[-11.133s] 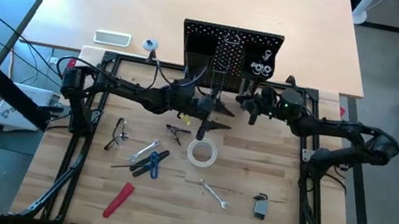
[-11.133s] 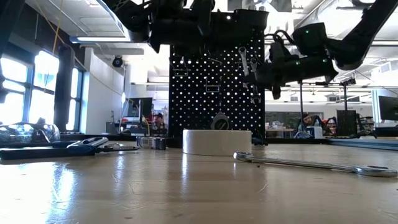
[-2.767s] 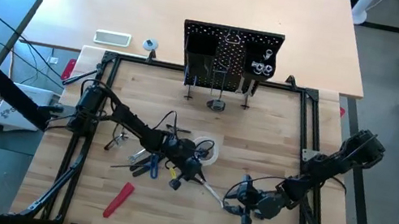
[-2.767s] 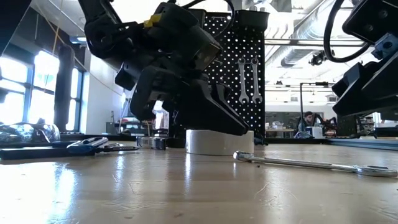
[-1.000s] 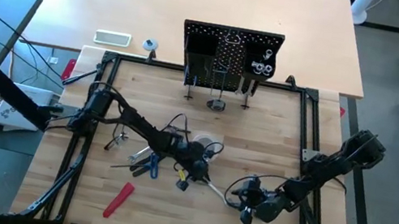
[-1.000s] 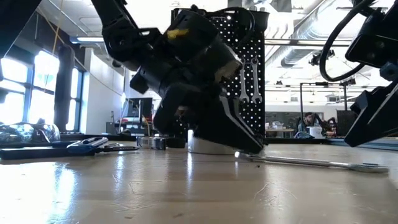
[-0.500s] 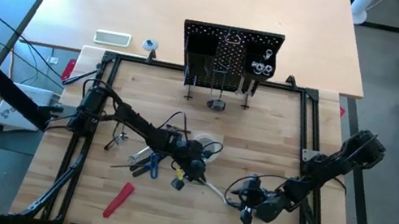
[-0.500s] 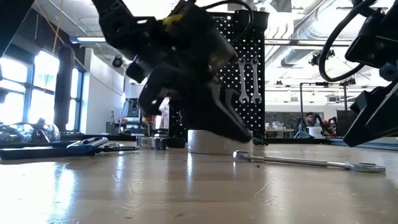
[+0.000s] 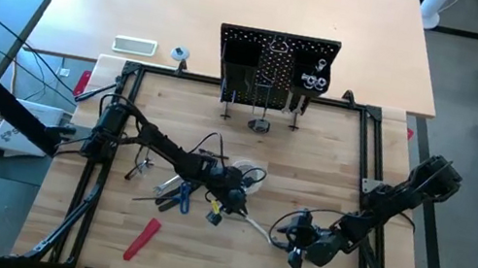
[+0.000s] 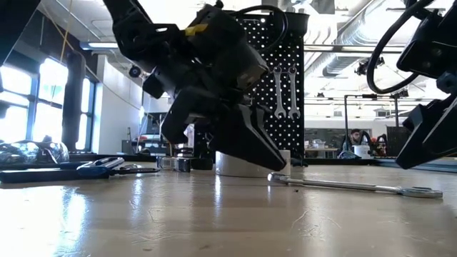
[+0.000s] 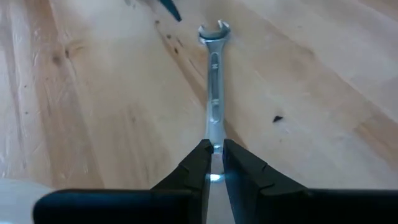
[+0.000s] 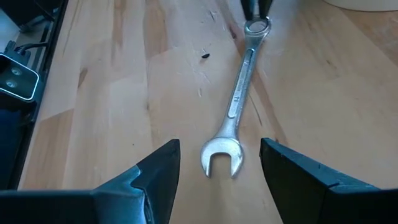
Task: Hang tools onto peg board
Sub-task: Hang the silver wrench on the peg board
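Observation:
A silver wrench [image 9: 257,228] lies on the wooden table between my two grippers. My left gripper [image 9: 235,212] is shut on its ring end. My right gripper [image 12: 217,149] stands open close to the wrench's open end [image 12: 222,163], one finger on either side and touching nothing. The black peg board [image 9: 276,62] stands upright at the far edge, with two wrenches [image 10: 284,89] hanging on it. A white tape roll [image 10: 250,163] sits just behind my left gripper. Blue-handled pliers [image 9: 178,197] and a red-handled tool [image 9: 142,237] lie to the left. My left gripper pinches the wrench at its ring end [image 11: 214,142] between its two fingertips. The fingers slant down from the table's left and lie along the wrench. They hide the ring itself in the left wrist view. The wrench lies flat on the table.
Safety glasses [image 9: 140,161] lie at the left by the arm's base. A black frame [image 9: 365,176] borders the work area on all sides. Bare wood lies between the wrench and the peg board's legs [image 9: 257,117].
My left gripper has come down to the wrench's ring end, and its fingers have closed on it. The wrench has kept its place on the table.

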Controlling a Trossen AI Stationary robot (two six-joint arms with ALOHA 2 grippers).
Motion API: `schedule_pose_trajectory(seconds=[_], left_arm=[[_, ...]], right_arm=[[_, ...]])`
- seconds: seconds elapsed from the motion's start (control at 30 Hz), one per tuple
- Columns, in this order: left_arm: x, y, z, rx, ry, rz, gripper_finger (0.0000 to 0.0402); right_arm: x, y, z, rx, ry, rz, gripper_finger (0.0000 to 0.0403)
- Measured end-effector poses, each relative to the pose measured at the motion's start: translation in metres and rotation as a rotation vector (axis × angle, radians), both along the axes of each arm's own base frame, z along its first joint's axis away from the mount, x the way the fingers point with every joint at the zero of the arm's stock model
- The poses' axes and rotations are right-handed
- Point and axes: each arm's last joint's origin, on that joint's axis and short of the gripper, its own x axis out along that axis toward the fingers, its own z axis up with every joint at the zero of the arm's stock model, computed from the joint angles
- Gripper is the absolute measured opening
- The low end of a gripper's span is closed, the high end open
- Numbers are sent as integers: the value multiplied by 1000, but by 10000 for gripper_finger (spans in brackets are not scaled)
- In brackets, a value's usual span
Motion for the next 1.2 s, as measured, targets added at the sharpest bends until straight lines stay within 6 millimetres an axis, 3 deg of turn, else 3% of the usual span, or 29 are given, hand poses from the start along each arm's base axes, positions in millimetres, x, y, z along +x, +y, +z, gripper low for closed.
schedule_pose_trajectory(seconds=[0.5,1.2], left_arm=[[2,2,-18,22,27,17,35],[-1,2,-18,-3,73,-1,35]], right_arm=[[1,1,2,-3,-24,16,217],[1,0,1,-17,-15,-2,217]])
